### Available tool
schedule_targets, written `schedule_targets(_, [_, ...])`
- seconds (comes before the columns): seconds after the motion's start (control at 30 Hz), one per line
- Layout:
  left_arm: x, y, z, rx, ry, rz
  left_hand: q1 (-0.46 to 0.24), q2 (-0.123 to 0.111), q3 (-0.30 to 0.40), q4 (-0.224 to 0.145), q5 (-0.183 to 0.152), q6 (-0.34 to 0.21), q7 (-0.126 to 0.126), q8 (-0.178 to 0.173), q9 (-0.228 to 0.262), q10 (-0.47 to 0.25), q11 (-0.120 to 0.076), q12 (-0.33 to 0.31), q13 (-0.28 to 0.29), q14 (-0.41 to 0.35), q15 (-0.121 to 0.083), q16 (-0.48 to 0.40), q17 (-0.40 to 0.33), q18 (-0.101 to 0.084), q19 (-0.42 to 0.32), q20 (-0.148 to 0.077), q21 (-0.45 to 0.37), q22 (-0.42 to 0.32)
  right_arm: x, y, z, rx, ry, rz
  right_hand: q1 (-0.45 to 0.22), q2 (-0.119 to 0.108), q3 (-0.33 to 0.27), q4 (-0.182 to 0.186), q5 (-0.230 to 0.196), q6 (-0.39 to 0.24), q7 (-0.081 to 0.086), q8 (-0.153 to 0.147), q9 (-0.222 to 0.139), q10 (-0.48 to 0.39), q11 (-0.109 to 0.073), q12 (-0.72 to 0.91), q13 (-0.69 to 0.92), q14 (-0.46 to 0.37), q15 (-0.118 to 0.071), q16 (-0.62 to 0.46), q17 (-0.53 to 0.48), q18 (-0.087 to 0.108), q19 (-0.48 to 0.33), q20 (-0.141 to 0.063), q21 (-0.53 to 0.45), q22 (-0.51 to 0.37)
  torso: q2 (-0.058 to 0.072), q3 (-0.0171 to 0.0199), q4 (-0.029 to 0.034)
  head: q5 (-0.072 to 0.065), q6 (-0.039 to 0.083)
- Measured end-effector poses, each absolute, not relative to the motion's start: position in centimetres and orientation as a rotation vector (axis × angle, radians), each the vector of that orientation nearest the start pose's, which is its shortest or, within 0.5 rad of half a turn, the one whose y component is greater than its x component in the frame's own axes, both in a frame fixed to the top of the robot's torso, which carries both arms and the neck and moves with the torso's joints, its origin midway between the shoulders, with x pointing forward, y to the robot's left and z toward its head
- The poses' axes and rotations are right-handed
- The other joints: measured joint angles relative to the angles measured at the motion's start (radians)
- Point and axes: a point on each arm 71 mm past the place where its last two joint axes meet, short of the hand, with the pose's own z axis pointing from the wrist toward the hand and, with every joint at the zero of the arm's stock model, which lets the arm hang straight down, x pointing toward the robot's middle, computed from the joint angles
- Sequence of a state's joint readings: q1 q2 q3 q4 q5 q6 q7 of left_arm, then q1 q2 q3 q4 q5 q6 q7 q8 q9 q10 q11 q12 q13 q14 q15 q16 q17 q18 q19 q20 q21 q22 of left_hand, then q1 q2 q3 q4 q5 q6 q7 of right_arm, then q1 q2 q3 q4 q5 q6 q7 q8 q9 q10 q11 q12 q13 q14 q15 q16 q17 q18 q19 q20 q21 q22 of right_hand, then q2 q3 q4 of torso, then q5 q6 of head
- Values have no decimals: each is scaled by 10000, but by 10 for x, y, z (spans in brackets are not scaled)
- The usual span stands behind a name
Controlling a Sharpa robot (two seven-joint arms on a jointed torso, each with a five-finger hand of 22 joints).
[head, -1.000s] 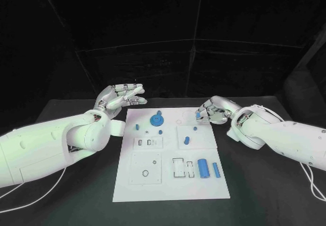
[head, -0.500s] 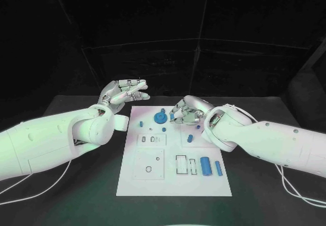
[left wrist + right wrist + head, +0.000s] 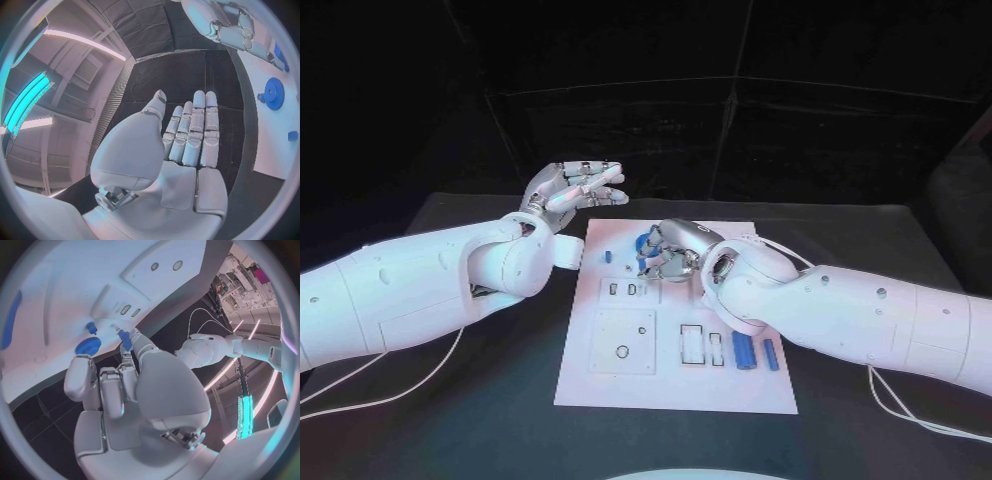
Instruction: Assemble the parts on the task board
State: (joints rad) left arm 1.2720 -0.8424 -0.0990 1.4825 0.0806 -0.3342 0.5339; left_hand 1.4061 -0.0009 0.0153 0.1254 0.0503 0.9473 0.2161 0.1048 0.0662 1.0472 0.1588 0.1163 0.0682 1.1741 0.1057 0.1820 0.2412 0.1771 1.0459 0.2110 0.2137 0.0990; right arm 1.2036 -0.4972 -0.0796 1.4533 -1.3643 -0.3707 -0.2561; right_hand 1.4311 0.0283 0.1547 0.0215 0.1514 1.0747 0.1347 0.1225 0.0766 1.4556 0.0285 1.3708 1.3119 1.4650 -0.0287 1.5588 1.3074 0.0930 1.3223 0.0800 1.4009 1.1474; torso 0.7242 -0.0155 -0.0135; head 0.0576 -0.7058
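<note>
The white task board (image 3: 675, 385) lies in the middle of the black table. A blue gear (image 3: 646, 243) stands near its far edge. My right hand (image 3: 672, 250) hovers beside the gear and pinches a small blue peg (image 3: 125, 338) between its fingertips, close above the board (image 3: 56, 295); the gear (image 3: 87, 346) sits just beside those fingers. My left hand (image 3: 574, 190) is raised off the board's far left corner, fingers straight and apart (image 3: 187, 145), holding nothing. Two blue cylinders (image 3: 741, 350) lie side by side near the board's right edge.
A small blue piece (image 3: 607, 256) stands left of the gear. Rectangular slots (image 3: 692, 343) and a square plate with a hole (image 3: 623, 340) are on the near half of the board. My right forearm (image 3: 848, 315) crosses the board's right side. Black table surrounds the board.
My right hand has moved left across the far part of the board, from its right edge to beside the gear, still holding the peg. The left hand has stayed raised.
</note>
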Motion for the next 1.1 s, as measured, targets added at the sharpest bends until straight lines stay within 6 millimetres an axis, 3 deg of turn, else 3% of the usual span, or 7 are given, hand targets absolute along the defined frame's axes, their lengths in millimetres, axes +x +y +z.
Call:
schedule_targets(0.4, [504,225,-159,-10849,12513,-15627,0,0,0,0,0,0,-1,0,0,-1,1,0,-2,0,0,0,-1,0,0,0,0,-8,467,-43,-210,-1534,17504,7780,9,-18,52,6,-9,8,7,-5,1,-36,37,-2,0,0,1,0,0,0,-34,-34,0,-38,10,22,-11,55,-98])
schedule_targets(1.1, [505,225,-160,-10856,12548,-15651,0,0,0,0,0,2,-4,0,0,1,-2,0,-3,0,0,0,7,0,0,0,1,-6,466,-41,-220,-1795,17746,7398,-112,-139,78,-24,32,27,-10,-8,-6,-35,38,-59,-20,0,1,0,-1,0,-34,-33,0,-71,4,16,-17,56,-150])
